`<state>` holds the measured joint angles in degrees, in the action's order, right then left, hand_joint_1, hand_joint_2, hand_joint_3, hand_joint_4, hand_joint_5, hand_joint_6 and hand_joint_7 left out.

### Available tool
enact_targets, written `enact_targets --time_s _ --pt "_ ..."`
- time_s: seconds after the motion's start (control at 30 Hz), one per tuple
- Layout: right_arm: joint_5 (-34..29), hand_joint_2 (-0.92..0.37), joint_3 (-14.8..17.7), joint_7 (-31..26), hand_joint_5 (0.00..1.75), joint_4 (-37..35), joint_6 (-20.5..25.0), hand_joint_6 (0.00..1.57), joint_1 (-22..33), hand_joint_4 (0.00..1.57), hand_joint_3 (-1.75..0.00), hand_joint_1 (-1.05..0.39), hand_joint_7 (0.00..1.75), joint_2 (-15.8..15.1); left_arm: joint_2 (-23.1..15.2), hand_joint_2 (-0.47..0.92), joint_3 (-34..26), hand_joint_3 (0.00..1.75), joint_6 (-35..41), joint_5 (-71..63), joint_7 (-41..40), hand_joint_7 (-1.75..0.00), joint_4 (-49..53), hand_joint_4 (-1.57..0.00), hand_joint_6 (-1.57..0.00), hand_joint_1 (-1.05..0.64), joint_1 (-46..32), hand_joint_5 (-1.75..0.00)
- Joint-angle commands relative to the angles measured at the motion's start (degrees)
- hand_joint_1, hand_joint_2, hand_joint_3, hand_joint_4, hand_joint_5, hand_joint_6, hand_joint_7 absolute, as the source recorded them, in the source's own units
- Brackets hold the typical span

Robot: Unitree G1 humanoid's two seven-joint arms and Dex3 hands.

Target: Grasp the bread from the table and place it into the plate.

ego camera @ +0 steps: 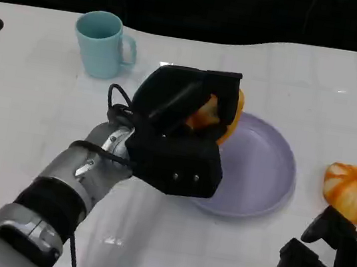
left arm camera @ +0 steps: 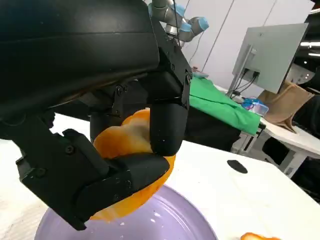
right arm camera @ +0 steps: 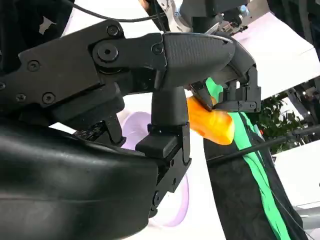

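The fingers (left arm camera: 167, 125) of the left hand (ego camera: 175, 148) are wrapped around the bread (left arm camera: 122, 140), an orange piece clamped between them from both sides so it cannot slip while it is carried. The hand holds it in the air above the left rim of the purple plate (ego camera: 274, 168), and the left wrist view shows the plate's surface just below the bread, not touching it. That looks like the carrying step nearly over: the bread is positioned over the plate so that a short lowering and release would set it inside.

A second orange bread (ego camera: 354, 191) lies on the white table (ego camera: 28, 104) to the right of the plate, apart from it. The right hand (ego camera: 334, 264) rests low near it, holding nothing, fingers loosely curled. A blue mug (ego camera: 101, 45) stands at the back left, well clear of the plate.
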<state>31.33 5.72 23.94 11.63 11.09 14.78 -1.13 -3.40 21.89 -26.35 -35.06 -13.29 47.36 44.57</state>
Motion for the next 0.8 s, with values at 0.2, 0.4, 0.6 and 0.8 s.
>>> enact_targets --time_s 0.2,0.4,0.6,0.8 --pt "-0.38 -0.92 0.06 -0.29 1.75 0.68 -0.91 0.55 0.75 0.73 -0.41 -0.57 1.61 -0.02 3.98 0.44 1.73 1.40 -0.77 1.73 4.85 -1.75 6.74 -0.92 -0.74 -0.16 5.42 -1.75" --pt "-0.49 -0.92 -0.28 -0.70 1.75 1.11 -1.03 0.56 1.14 0.73 -0.38 -0.56 1.58 0.61 5.40 0.58 1.95 1.08 -0.68 4.59 12.57 -1.35 11.96 -0.79 -0.70 -0.18 8.54 -1.67" --pt "-0.41 -0.92 -0.24 -0.19 1.75 0.79 -1.47 0.56 1.09 0.73 -0.39 -0.55 1.58 0.46 4.92 0.92 1.57 0.23 0.77 6.89 19.91 -0.27 11.76 -0.54 -0.63 -0.33 9.57 -0.86" --pt "-0.40 -0.92 -0.32 -0.64 1.75 1.00 -1.34 0.57 1.19 0.74 -0.39 -0.55 1.59 0.42 3.38 0.92 3.87 0.35 1.57 5.04 22.07 -0.04 10.61 -0.21 -0.39 -0.65 10.10 -0.54"
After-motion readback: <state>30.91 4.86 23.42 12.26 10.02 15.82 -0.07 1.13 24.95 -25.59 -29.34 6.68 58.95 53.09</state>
